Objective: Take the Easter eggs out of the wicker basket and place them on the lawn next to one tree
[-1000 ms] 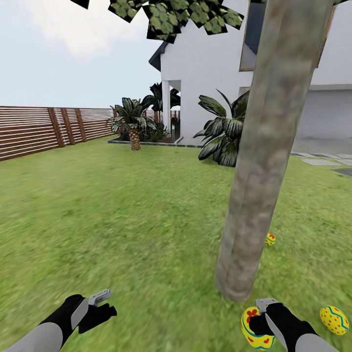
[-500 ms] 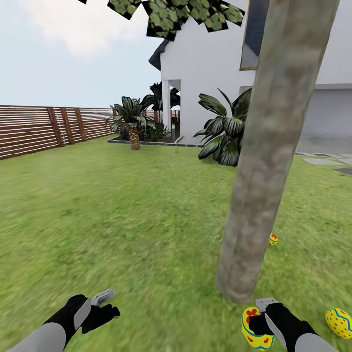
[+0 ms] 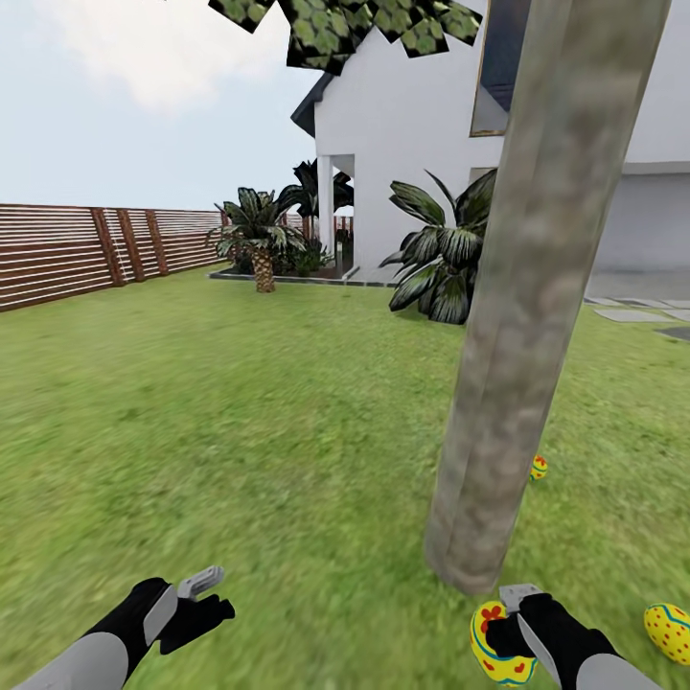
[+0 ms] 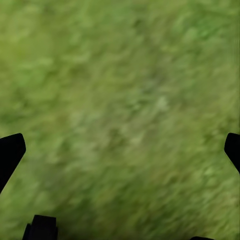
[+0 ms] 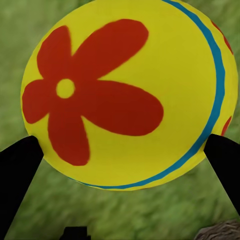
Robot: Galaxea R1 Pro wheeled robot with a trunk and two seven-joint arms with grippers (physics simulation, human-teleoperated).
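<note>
Smooth matt egg [image 5: 130, 95] (painted look); rough mottled trunk [image 3: 522, 316]

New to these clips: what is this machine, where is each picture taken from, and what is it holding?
It is a simulated two-armed robot, steered by a person. The big picture comes from its head camera, looking down over a lawn beside a tree. The right gripper is closed around a yellow Easter egg with a red flower, seen close up by that arm's wrist camera. Two more eggs lie on the grass near the trunk. The left gripper is open and empty; its wrist camera sees grass.
</note>
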